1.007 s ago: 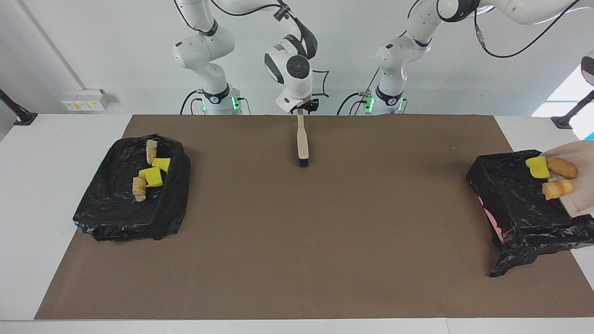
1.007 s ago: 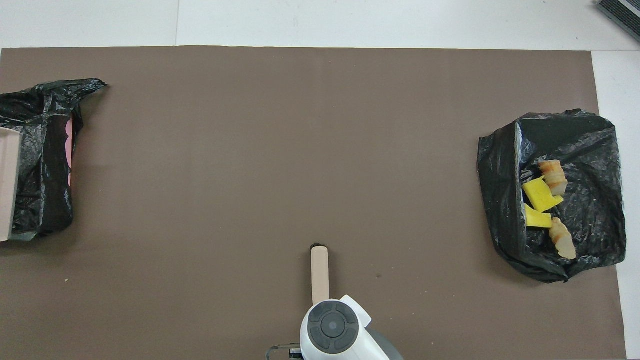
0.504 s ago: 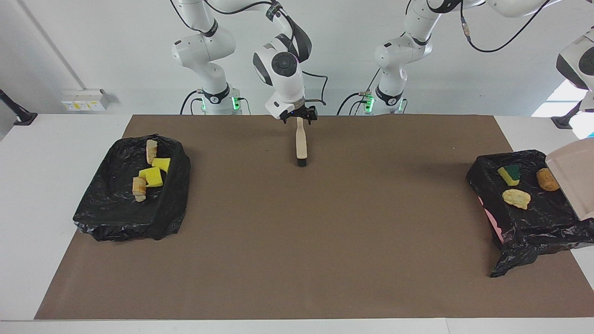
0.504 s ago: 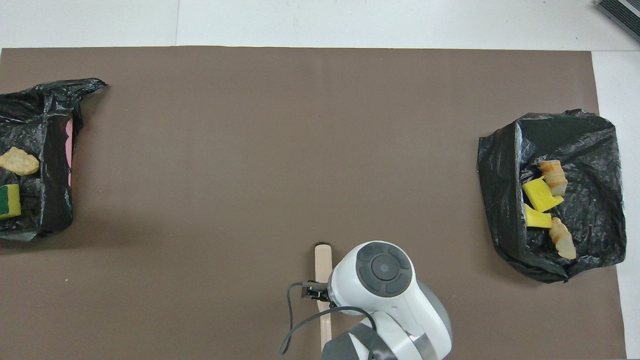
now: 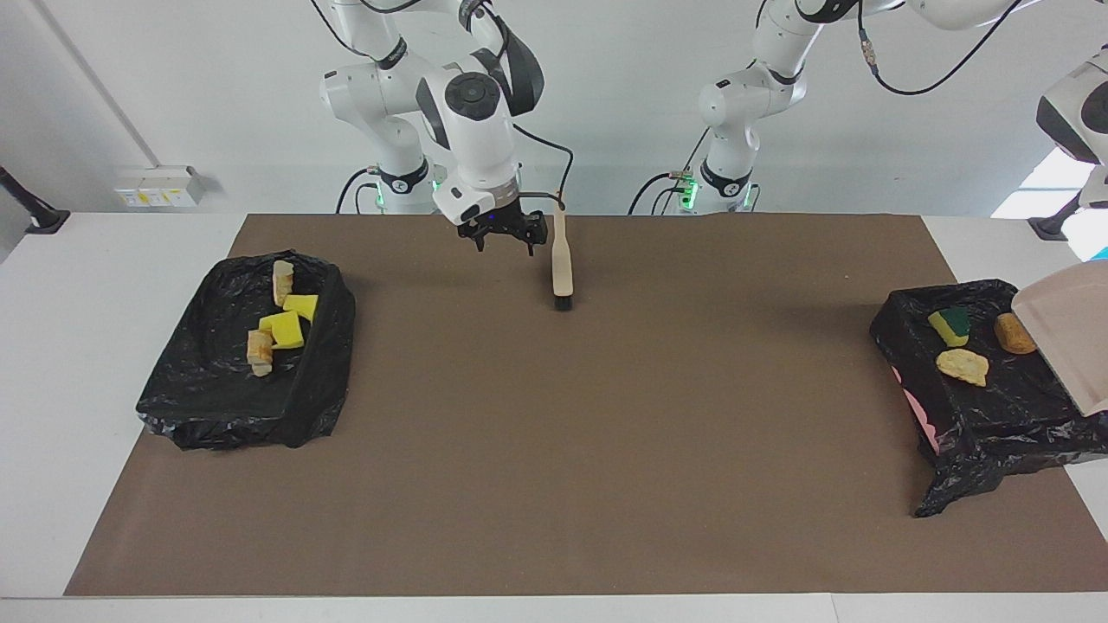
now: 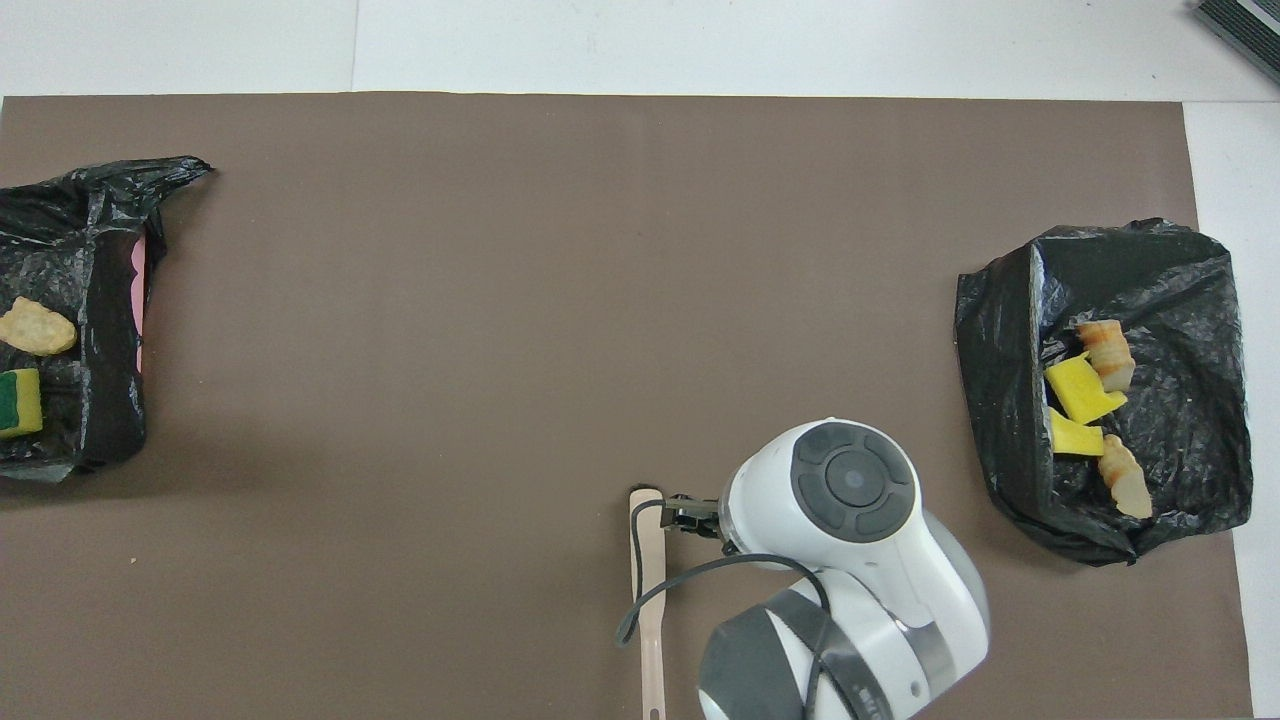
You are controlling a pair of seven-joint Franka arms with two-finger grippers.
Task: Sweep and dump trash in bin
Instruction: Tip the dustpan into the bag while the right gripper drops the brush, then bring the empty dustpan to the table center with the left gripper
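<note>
The right arm bends down from its base with its right gripper (image 5: pixel 504 239) hanging empty, fingers spread wide, over the brown mat (image 5: pixel 554 450) near the robots' edge, just beside the beige wooden hand brush (image 5: pixel 563 264) that lies flat there, bristles pointing away from the robots. The left arm stretches out over its end of the table, its gripper out of sight but closed narrow; the beige plastic dustpan (image 5: pixel 1069 333) hangs tilted over the black-bagged bin (image 5: pixel 978 407). In that bin lies trash (image 5: pixel 963 366): a yellow-green sponge, a beige lump, an orange-brown lump. More yellow and beige pieces (image 5: pixel 279 327) sit in the second black-lined bin (image 5: pixel 251 398) at the right arm's end. The mat's middle lies wide open.
</note>
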